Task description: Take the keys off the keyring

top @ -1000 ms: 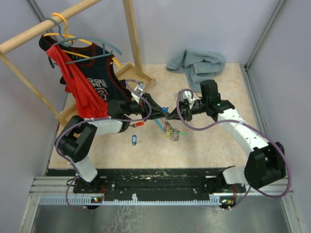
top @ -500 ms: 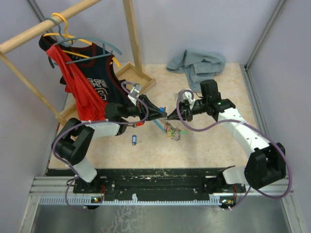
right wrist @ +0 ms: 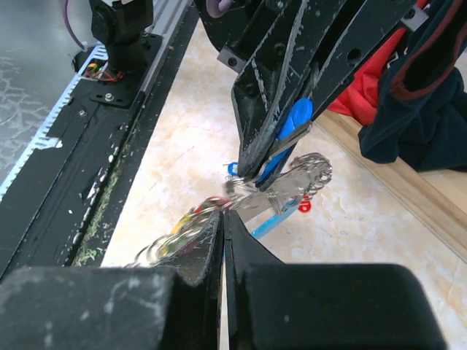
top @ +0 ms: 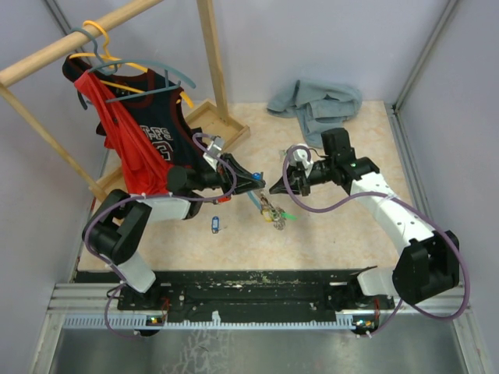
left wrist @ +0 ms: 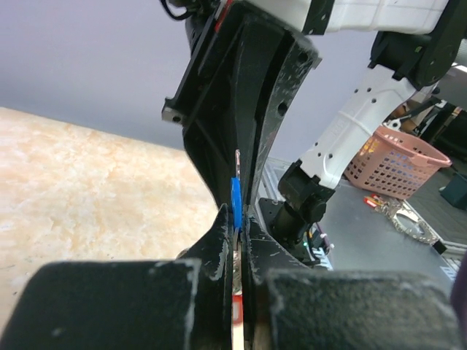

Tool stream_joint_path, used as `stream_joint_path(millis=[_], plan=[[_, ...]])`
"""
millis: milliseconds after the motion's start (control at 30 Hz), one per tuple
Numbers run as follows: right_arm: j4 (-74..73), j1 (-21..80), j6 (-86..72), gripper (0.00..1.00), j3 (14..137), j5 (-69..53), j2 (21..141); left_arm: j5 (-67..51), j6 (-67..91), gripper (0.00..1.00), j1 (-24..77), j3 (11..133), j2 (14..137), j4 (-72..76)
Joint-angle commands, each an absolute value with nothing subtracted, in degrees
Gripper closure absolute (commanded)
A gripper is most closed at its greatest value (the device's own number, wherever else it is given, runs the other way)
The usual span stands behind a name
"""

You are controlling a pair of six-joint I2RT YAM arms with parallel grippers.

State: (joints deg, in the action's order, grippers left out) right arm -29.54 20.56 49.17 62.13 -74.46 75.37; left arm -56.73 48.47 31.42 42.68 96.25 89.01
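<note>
The left end effector [left wrist: 235,222] is pinching a blue key [left wrist: 235,200]. The right end effector [right wrist: 222,219] is closed and empty, other keys [top: 274,214] bunched alongside.

The right gripper [right wrist: 222,219] is holding nothing between closed fingers while, just above it, the left gripper [right wrist: 254,173] is clamping a blue-headed key [right wrist: 294,117], the other keys [right wrist: 281,193] dangling between them over the table [right wrist: 182,124].

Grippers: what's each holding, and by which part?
Left gripper pinches a blue-headed silvery metal key by its blue plastic head; right gripper holds nothing.
</note>
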Motion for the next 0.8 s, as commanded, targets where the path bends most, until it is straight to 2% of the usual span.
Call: stream_joint_path(millis=[0,467,767], plan=[[-31.1,20.57,50.9,1.0,66.13,-74.82,72.93,-55.17,46.74,1.0,30.12,41.96,95.17,102.22],[-25.9,23.35,45.77,1.0,63.71,-75.34,73.52,-58.5,48.21,1.0,30.02,43.81,94.55,102.57],[-9.87,23.64,24.55,0.83,60.22,-73.69,74.04,-53.71,49.13,1.0,29.97,43.19,92.67,102.58]])
